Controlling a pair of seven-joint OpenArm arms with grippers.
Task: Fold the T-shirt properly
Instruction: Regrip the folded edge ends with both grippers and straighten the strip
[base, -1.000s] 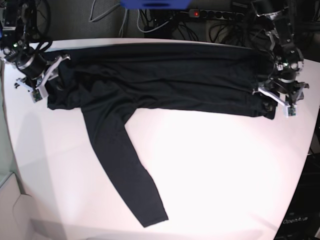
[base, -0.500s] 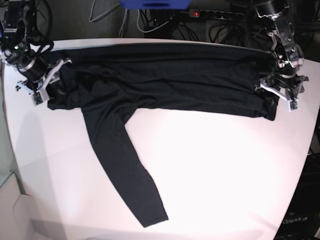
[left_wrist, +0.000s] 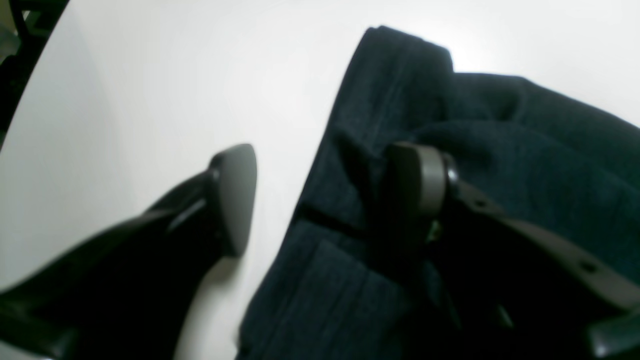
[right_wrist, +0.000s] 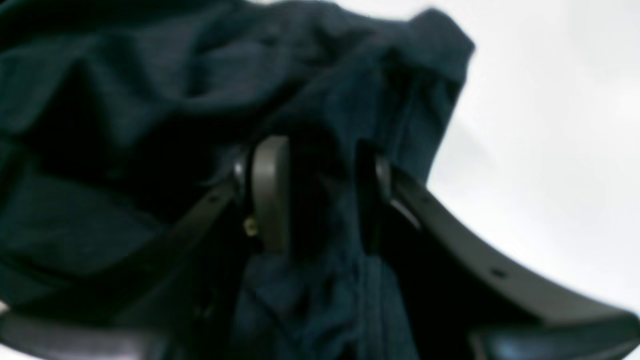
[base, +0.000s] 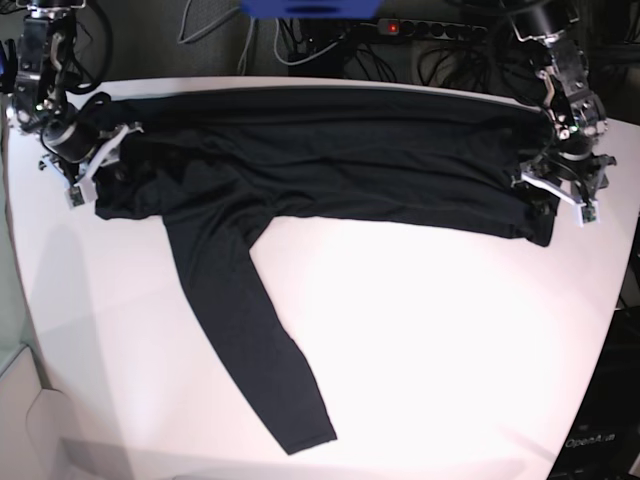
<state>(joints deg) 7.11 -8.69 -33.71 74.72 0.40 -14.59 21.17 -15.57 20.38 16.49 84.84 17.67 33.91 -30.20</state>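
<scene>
The dark navy T-shirt (base: 340, 160) lies as a long folded band across the far half of the white table (base: 450, 330), with one long sleeve (base: 250, 340) trailing toward the front edge. My left gripper (base: 556, 197) stands open at the band's right end. In the left wrist view (left_wrist: 325, 200) one finger (left_wrist: 235, 200) is over bare table and the other over the cloth (left_wrist: 500, 150). My right gripper (base: 98, 165) is at the band's left end. In the right wrist view (right_wrist: 320, 195) its jaws stand apart with a fold of shirt (right_wrist: 125, 90) between them.
Behind the table's far edge lie a power strip (base: 440, 30), tangled cables and a blue object (base: 310, 8). The table's rim curves in at the right (base: 615, 330). A dark box marked OpenArm (base: 600, 440) stands at the front right.
My left gripper has shifted slightly toward the far side at its end of the shirt, and my right gripper has come down at the other end. The cloth itself lies as before.
</scene>
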